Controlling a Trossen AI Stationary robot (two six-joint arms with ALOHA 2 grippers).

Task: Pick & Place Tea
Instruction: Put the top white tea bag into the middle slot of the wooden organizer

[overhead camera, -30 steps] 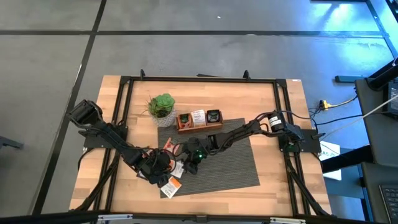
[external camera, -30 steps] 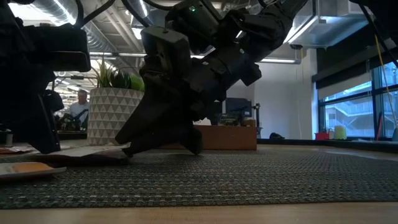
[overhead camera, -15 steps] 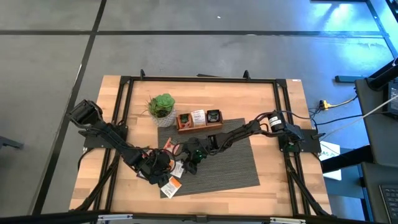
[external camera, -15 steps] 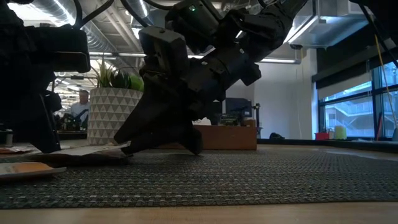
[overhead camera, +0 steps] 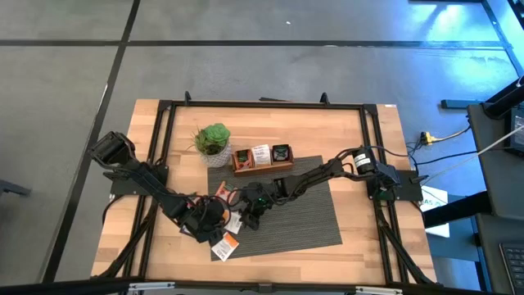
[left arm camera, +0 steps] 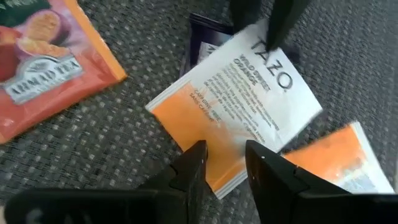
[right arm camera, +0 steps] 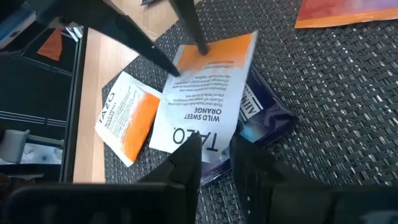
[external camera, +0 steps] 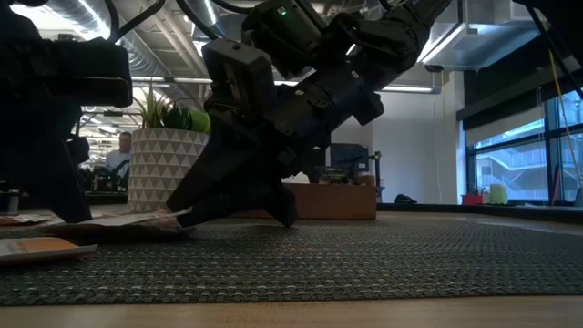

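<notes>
The tea lies in a small cluster at the front left part of the dark woven mat (overhead camera: 303, 215), and almost nothing there has changed in the last second: in the high view both arms sit where they were, and the right arm's green light has crept only slightly. In the low view the dark bulk of the right arm shows nearly the same pose. A white-and-orange sachet (left arm camera: 239, 99) rests partly on top of a dark sachet (right arm camera: 264, 118), with a second white-and-orange sachet (right arm camera: 124, 118) just beside it and a red-orange sachet (left arm camera: 43, 68) nearby. The left gripper (left arm camera: 222, 163) meets this top sachet at its orange end, its 2 fingers standing apart with a narrow gap and their tips at the packet's edge; no grasp shows. The right gripper (right arm camera: 214, 152) comes at the white end of the same sachet from the opposite side, its 2 fingers also slightly parted, tips over the printed edge; whether they pinch it cannot be told. From above, the arms hide most of the cluster, and the dark sachet is largely covered. The wooden tray (overhead camera: 262, 166) and potted plant (overhead camera: 213, 141) stand behind the mat.
</notes>
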